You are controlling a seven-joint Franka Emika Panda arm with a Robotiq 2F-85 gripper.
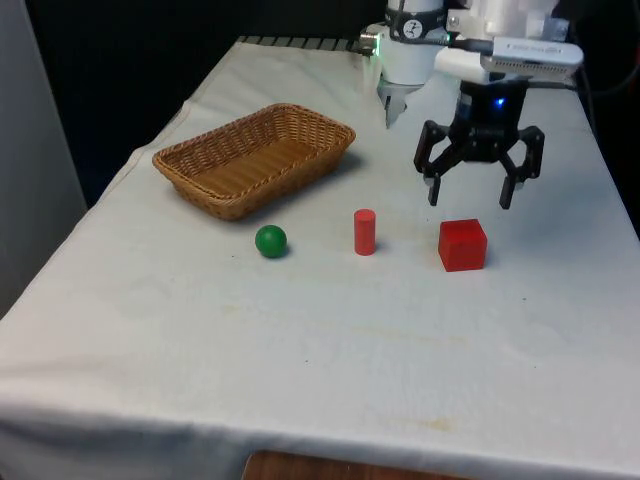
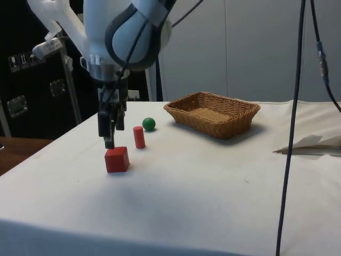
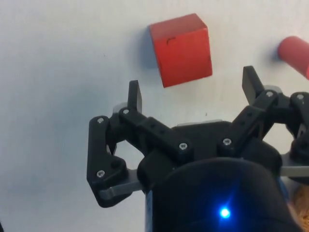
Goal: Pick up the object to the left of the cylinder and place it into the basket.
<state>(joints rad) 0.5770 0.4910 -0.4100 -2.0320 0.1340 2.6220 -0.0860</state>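
Front view first: my pincer [image 1: 469, 195] hangs spread wide with nothing in it, above the white cloth [image 1: 300, 340] and just behind the red cube [image 1: 462, 245]. I'll use the red cylinder [image 1: 364, 232] as the anchor here. The cube sits on the front view's right of it, the green ball [image 1: 271, 241] on the front view's left, all three in a loose row, apart from each other. The wicker basket [image 1: 200, 160] is beyond the ball, further to the front view's left of the cylinder. The cloth is a bit wrinkled with faint stains, and black curtains hang behind.

Side view: my pincer [image 2: 110, 140] hovers right over the cube [image 2: 116, 159], not touching. The cylinder [image 2: 139, 137] stands upright just past it, then the ball [image 2: 148, 124], then the basket [image 2: 237, 118]. Dark cabinets behind, pale wall panels too, and a black cable hanging down.

Wrist view: fingers [image 3: 134, 95] wide apart, the cube [image 3: 181, 49] ahead of them on bare cloth, with the cylinder [image 3: 294, 53] off beside it.
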